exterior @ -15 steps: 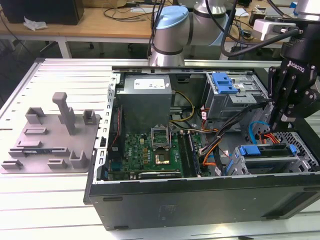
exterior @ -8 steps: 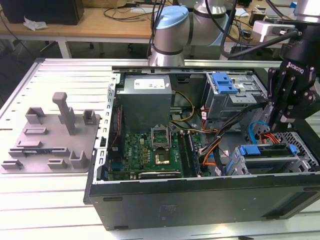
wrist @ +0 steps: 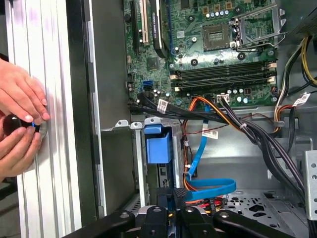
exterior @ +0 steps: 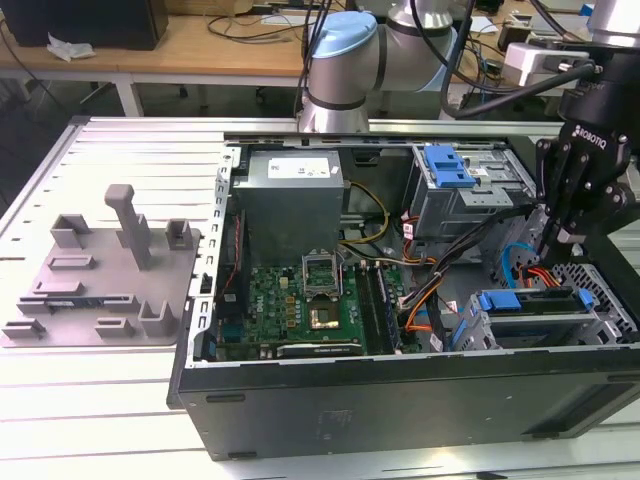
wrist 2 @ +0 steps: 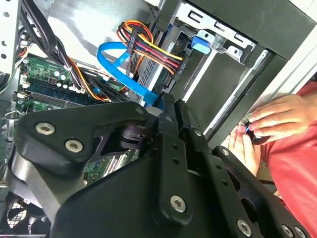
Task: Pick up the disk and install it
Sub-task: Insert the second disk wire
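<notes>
We see the gripper [exterior: 556, 243] lowered inside the open computer case [exterior: 300, 400], beside the disk [exterior: 530, 305] seated in its cage; it has closed, but we cannot tell whether it grips anything.

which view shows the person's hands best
The first wrist view: both hands lie unobstructed on the ribbed metal surface beside the computer case, pinching a small dark object. The second wrist view has them at the picture's edge, partly behind the gripper's black body.
</notes>
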`<action>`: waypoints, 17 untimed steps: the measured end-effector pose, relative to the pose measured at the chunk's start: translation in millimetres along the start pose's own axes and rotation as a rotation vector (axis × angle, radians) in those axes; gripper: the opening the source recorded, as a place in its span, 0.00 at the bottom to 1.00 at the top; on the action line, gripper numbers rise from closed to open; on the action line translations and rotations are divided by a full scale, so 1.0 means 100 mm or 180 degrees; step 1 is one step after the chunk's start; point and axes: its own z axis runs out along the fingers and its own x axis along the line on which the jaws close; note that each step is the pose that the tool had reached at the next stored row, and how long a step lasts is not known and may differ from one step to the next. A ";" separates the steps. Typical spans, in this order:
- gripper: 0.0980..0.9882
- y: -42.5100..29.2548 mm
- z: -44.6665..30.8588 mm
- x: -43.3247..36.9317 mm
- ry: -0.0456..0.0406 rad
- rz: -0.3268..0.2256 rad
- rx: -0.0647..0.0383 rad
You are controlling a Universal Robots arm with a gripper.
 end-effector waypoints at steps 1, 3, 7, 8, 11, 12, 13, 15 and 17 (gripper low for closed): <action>0.07 0.010 0.003 0.014 -0.0004 0.0001 0.0001; 0.07 0.020 0.011 0.042 -0.0025 0.0003 0.0011; 0.07 0.035 0.030 0.117 -0.0081 0.0006 0.0025; 0.07 0.035 0.039 0.145 -0.0095 0.0006 0.0026; 0.07 0.041 0.060 0.209 -0.0154 0.0010 0.0038; 0.07 0.049 0.067 0.230 -0.0202 0.0013 0.0052; 0.07 0.057 0.072 0.248 -0.0266 0.0016 0.0070; 0.07 0.060 0.099 0.312 -0.0367 0.0020 0.0089; 0.07 0.059 0.124 0.347 -0.0420 0.0019 0.0095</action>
